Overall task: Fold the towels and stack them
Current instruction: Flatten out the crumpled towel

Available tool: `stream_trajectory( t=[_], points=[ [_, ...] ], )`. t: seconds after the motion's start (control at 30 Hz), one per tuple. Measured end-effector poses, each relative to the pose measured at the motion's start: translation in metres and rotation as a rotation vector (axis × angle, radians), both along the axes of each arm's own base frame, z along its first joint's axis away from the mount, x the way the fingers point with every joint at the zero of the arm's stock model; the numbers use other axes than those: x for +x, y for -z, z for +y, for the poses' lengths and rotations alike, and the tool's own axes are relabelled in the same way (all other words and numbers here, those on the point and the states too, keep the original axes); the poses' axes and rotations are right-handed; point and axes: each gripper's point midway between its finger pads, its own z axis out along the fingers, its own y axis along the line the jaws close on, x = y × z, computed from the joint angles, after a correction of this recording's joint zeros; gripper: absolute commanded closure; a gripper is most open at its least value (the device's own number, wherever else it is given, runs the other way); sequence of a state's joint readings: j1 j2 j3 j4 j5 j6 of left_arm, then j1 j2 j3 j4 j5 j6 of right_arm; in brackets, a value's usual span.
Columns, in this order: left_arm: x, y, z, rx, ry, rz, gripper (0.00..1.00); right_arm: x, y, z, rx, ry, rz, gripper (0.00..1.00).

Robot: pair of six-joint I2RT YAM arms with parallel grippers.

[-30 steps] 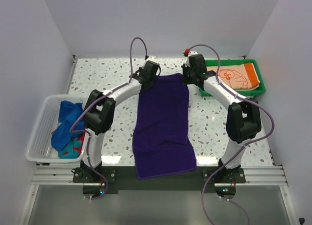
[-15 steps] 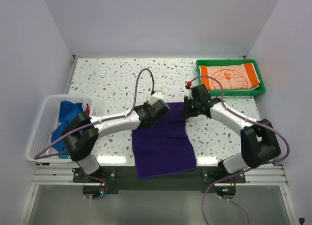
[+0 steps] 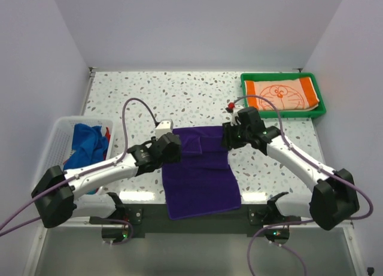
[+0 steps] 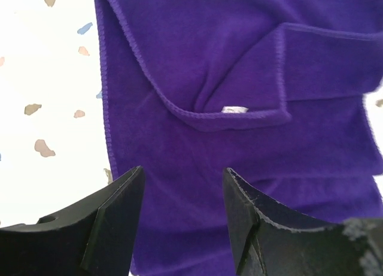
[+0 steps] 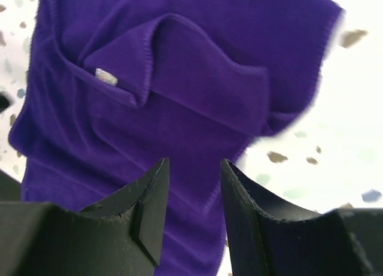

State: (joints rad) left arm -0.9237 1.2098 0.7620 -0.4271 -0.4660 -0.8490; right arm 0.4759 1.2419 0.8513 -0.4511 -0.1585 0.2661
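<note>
Matt, fuzzy purple cloth towel (image 4: 209,168) with stitched hem on smooth speckled tabletop (image 3: 149,96)

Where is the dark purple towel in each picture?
Top view: the dark purple cloth towel lies in the middle, toward the bottom.
Left wrist: the towel fills most of the picture.
Right wrist: the towel covers the left and middle.
Shared landmark: its folded-over flap, with the white label showing in the wrist views.
</note>
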Motion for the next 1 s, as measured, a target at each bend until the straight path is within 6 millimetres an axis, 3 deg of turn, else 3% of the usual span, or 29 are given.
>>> stream_trajectory(
  t=[0.13,0.2,0.4,0.5,0.57,0.63,0.73,0.87,1.0],
  points=[
    [0.010,0.026,0.002,-0.009,-0.053,0.094,0.41,0.011,0.001,0.027,-0.002,-0.081,0.011,0.57],
    [0.015,0.033,-0.001,-0.027,-0.078,0.131,0.39,0.016,0.004,0.031,-0.014,-0.080,0.009,0.56],
    [0.026,0.033,-0.041,-0.159,-0.114,0.206,0.38,0.031,0.013,0.009,-0.115,0.032,-0.020,0.37],
    [0.028,0.041,-0.051,-0.185,-0.151,0.248,0.37,0.038,0.013,-0.004,-0.165,0.100,-0.043,0.27],
    [0.027,0.050,-0.055,-0.185,-0.176,0.281,0.36,0.039,0.014,-0.007,-0.178,0.118,-0.049,0.25],
    [0.028,0.057,-0.058,-0.177,-0.200,0.307,0.26,0.038,0.016,-0.012,-0.192,0.133,-0.051,0.23],
    [0.034,0.061,-0.066,-0.168,-0.232,0.334,0.19,0.035,0.019,-0.017,-0.206,0.143,-0.052,0.23],
    [0.043,0.057,-0.078,-0.169,-0.264,0.347,0.19,0.032,0.019,-0.022,-0.217,0.153,-0.059,0.22],
    [0.043,0.057,-0.076,-0.159,-0.304,0.364,0.21,0.031,0.017,-0.023,-0.215,0.156,-0.067,0.22]
  ],
)
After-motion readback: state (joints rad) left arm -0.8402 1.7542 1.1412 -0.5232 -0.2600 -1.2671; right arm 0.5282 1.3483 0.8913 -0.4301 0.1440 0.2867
